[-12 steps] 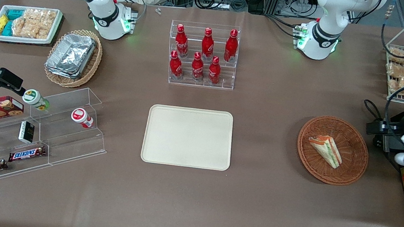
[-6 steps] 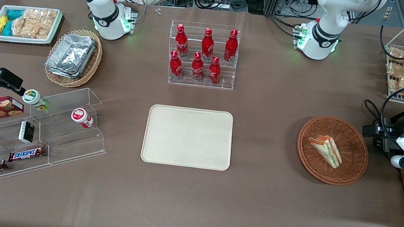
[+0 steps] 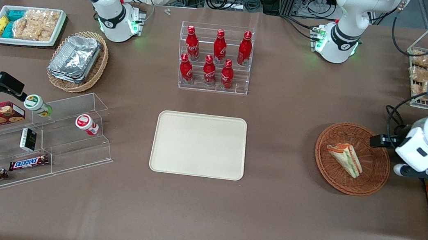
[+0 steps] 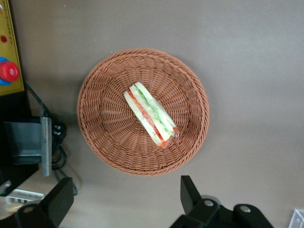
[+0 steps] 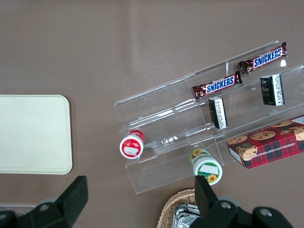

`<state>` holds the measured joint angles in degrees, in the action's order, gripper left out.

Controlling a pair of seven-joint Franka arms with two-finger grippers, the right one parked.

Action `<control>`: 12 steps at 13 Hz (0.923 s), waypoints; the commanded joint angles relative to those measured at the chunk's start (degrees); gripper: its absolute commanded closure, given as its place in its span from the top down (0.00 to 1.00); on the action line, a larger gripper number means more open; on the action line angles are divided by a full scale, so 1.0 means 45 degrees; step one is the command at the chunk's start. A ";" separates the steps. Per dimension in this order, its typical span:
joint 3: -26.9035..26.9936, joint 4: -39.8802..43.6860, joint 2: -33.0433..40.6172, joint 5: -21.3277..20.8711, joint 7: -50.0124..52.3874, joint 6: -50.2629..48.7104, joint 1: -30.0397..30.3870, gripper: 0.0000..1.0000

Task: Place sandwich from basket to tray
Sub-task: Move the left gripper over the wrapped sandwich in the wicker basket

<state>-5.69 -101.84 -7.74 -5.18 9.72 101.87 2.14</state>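
one open hand [image 4: 126, 199] above basket [image 4: 97, 137].

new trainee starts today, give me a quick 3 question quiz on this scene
1. True or false: the sandwich lies on the tray.
2. How many red bottles stand in the clear rack?
3. The gripper is: A) shut on the sandwich B) open above the basket's edge C) over the tray

Key: 1 false, it lies in the basket. 2 six. 3 B.
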 commanded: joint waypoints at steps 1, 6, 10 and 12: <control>-0.0025 -0.2540 0.1194 0.0174 0.1410 0.1150 0.0092 1.00; 0.0034 -0.4203 0.0784 0.1727 0.2074 0.3705 0.0829 1.00; 0.0014 -0.4418 -0.0036 0.1893 0.3304 0.4798 0.0815 1.00; 0.0014 -0.4497 -0.0582 0.1854 0.4047 0.5503 0.0776 0.99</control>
<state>-5.46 -121.25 -8.68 2.56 24.41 123.40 6.05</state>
